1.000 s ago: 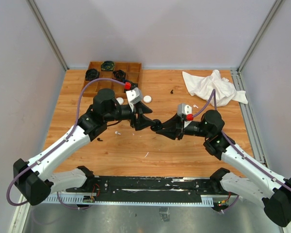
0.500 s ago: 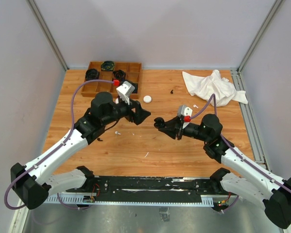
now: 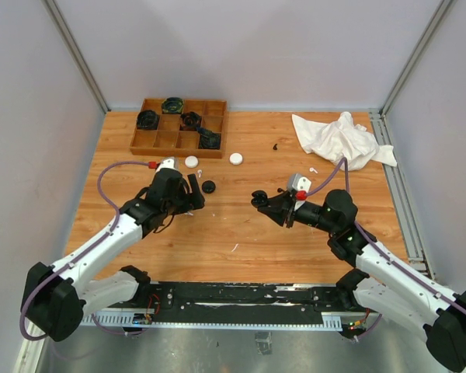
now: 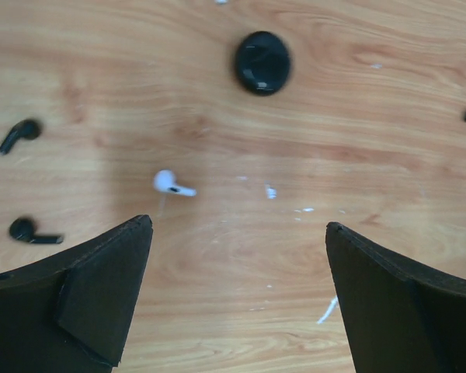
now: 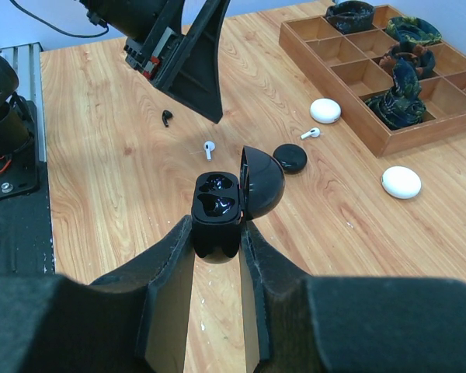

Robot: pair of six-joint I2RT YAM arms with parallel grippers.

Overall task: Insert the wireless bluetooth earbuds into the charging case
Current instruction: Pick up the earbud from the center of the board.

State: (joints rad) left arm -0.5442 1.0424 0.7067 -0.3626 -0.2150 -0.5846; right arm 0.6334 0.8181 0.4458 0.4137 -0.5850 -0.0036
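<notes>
My right gripper is shut on a black charging case held above the table, its lid hinged open. Its two glossy wells are dark; I cannot tell whether they hold anything. My left gripper hangs wide open over bare wood with nothing between its fingers. Beyond its fingertips a white earbud lies on the table. Two black earbuds lie to the left. A closed black round case sits farther ahead. Another white earbud lies near it.
A wooden compartment tray with dark items stands at the back left. Two white closed cases lie in front of it. A crumpled white cloth sits at the back right. A small dark speck lies mid-back.
My left gripper has drawn back to the left, away from the right gripper, dropped toward the table and opened wide. The right gripper has barely shifted and still holds the open case.
</notes>
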